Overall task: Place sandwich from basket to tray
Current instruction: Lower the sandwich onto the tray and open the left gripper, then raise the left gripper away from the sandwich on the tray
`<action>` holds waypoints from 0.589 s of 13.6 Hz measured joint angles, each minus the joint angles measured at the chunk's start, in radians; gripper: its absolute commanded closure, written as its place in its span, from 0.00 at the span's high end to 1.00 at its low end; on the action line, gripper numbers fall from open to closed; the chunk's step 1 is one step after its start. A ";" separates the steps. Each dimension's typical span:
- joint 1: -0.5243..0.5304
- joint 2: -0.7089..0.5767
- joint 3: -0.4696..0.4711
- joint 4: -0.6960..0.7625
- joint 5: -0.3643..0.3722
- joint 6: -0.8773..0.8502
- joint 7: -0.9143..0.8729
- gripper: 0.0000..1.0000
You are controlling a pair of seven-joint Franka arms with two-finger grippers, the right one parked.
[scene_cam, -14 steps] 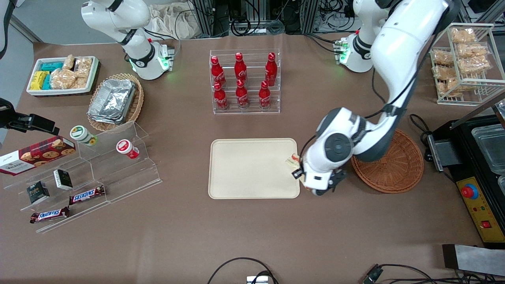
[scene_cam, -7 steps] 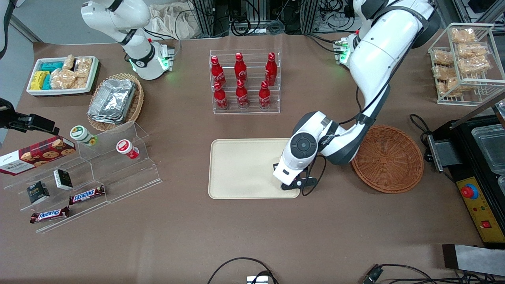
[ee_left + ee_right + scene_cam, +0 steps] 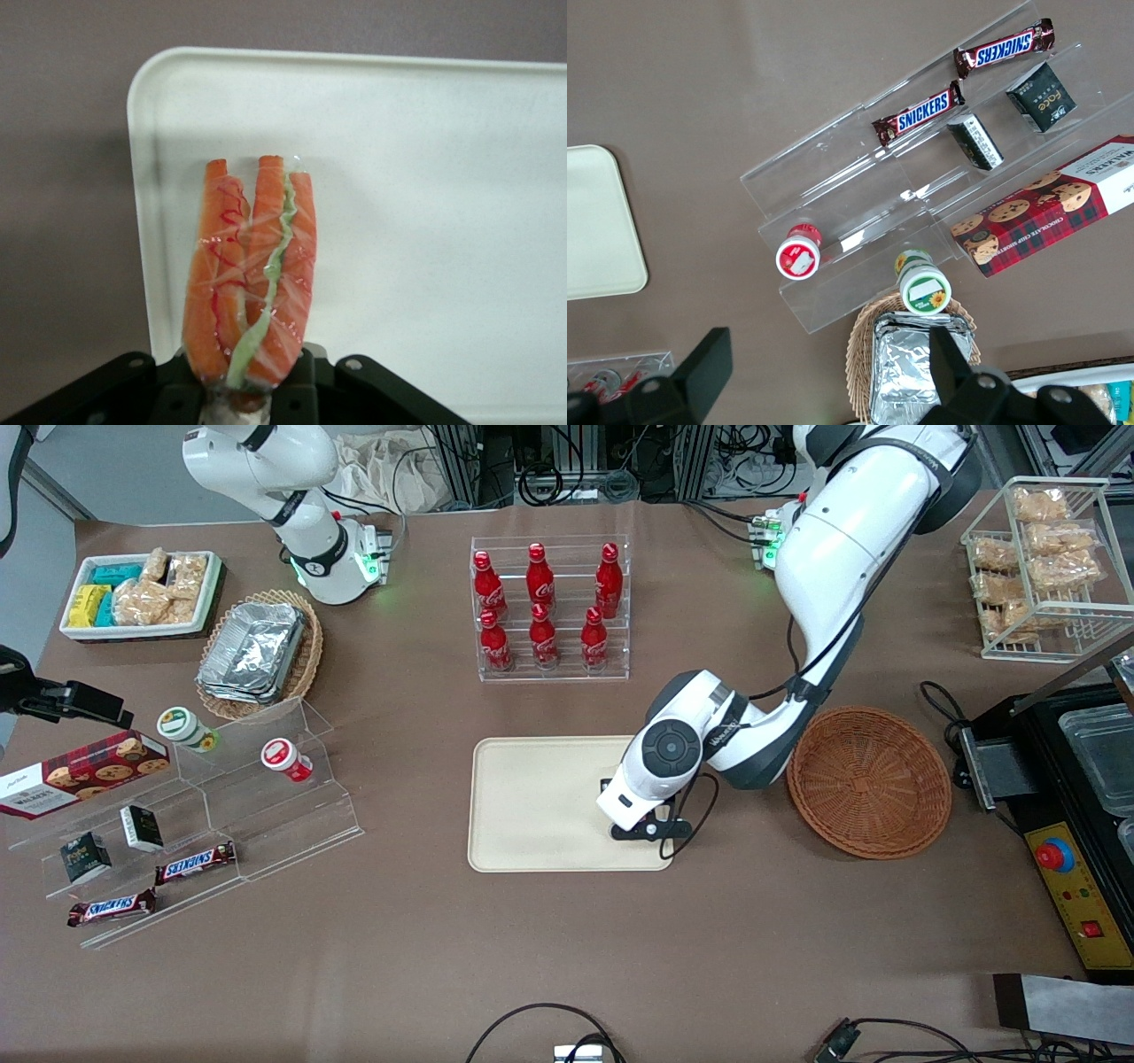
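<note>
The sandwich (image 3: 252,266), wrapped in clear film with orange, red and pale green layers along its cut edge, stands on end between the fingers of my gripper (image 3: 250,372), which is shut on it. The gripper (image 3: 640,824) hangs over the cream tray (image 3: 540,806) near the tray's end closest to the basket. In the left wrist view the tray (image 3: 425,177) lies under the sandwich, with a rounded corner showing. The arm hides the sandwich in the front view. The reddish-brown wicker basket (image 3: 868,779) sits beside the tray with nothing in it.
A clear rack of red bottles (image 3: 549,611) stands farther from the front camera than the tray. An acrylic stepped stand (image 3: 221,806) with snacks lies toward the parked arm's end. A wire basket of bagged snacks (image 3: 1045,558) and a black machine (image 3: 1072,797) lie toward the working arm's end.
The gripper has carried the sandwich from the gap between basket and tray to over the tray, moving toward the parked arm's end. The basket now shows fully.
</note>
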 measured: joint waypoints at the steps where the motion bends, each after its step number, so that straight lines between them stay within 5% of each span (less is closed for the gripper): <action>1: 0.000 0.003 0.000 0.000 0.000 0.000 0.000 1.00; 8: 0.005 -0.006 0.001 0.018 0.000 -0.011 0.000 1.00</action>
